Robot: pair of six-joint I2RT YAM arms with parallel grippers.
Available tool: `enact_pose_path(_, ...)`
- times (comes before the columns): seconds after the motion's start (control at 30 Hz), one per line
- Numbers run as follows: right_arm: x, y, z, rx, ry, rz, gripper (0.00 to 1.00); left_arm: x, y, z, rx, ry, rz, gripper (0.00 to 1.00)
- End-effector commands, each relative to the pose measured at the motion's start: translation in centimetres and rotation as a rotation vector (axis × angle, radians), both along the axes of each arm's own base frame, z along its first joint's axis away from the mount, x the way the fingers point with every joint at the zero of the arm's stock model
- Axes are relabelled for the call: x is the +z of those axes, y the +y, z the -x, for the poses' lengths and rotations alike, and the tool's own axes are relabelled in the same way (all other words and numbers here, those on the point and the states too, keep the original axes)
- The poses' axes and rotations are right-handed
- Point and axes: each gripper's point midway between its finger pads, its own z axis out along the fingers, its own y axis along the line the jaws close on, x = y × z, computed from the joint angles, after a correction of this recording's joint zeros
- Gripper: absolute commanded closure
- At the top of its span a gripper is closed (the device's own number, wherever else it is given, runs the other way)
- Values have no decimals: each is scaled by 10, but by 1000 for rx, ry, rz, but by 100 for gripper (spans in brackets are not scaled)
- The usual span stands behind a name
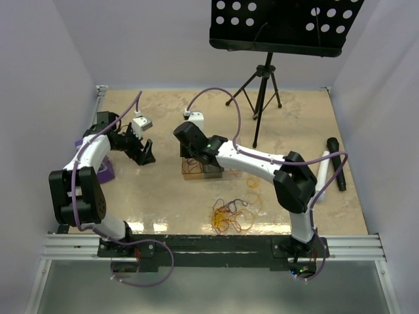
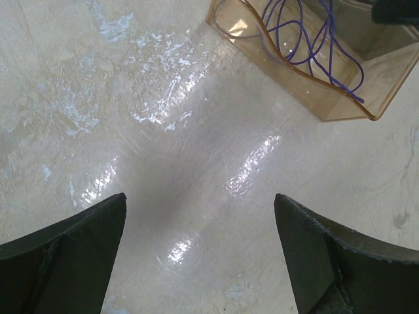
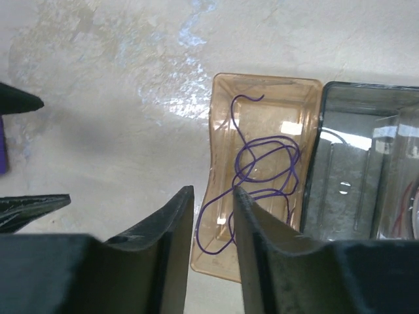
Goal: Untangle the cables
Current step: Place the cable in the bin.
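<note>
The cables (image 1: 230,218) are tangled near the table (image 1: 163,111) front edge, one purple cable (image 3: 265,163) laid in the amber tray (image 3: 265,79). Floppy stuff, best pinched at a loose end. Nothing held: left gripper (image 2: 200,222) spread wide, right gripper (image 3: 213,216) slightly parted.

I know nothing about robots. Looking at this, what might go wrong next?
1. The purple wire in the amber tray loops right under the right gripper, whose jaws stand slightly apart. Lifting away might snag a loop and pull it out.
2. The tangle of thin wires lies near the front edge of the table. Tugging one wire may drag the whole bundle along.
</note>
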Motion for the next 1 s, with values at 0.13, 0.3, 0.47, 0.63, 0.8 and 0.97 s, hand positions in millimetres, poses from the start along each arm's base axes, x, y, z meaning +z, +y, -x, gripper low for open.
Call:
enact_pose_path(0.13,-20,24,21,84,52,-61,85,22,-8,0,-33,-79,21,0)
enact_pose_path(0.3,-10,9,24,49,48,-83,62,24,-31,12,-95,-101,-6,0)
enact_pose_path(0.47,30,-47,12,-89,-18,-100,50,24,-60,22,-153,-97,-5,0)
enact_pose_path(0.63,32,-142,-3,-312,-36,-103,42,21,-72,29,-178,-77,12,0)
enact_pose_path(0.8,24,-221,-17,-499,-57,-119,40,20,-74,30,-178,-73,9,0)
enact_pose_path(0.97,-11,-247,-24,-552,-5,-117,40,23,-73,28,-173,-78,3,0)
